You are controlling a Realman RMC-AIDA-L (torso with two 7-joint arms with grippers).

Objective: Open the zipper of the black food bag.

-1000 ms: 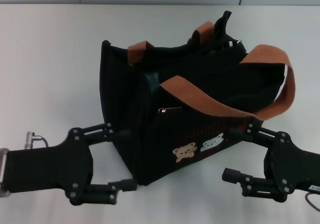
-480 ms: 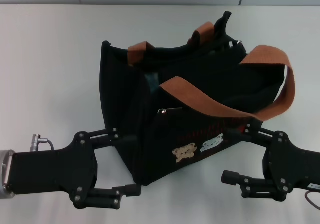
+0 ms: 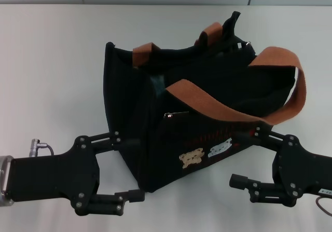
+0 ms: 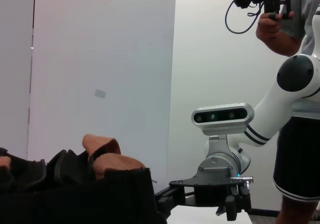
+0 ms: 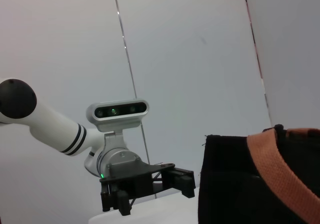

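Observation:
The black food bag (image 3: 207, 102) stands upright mid-table, with rust-brown handles (image 3: 233, 112) and bear and white patches on its near side. A small silvery zipper pull (image 3: 168, 116) shows on the near top edge, beside the left end of the front handle. My left gripper (image 3: 132, 167) is open at the bag's near-left corner, one finger on each side of it. My right gripper (image 3: 239, 158) is open at the near-right side, its upper finger against the fabric and its lower finger over the table. The bag (image 4: 75, 194) (image 5: 240, 184) also fills a corner of each wrist view.
The white table (image 3: 52, 60) stretches around the bag on the left and far sides. In the left wrist view a person (image 4: 295, 134) holding a camera rig stands behind the right arm.
My left gripper has slid a little to the right, closer in on the bag's corner. The right gripper and the bag have barely moved.

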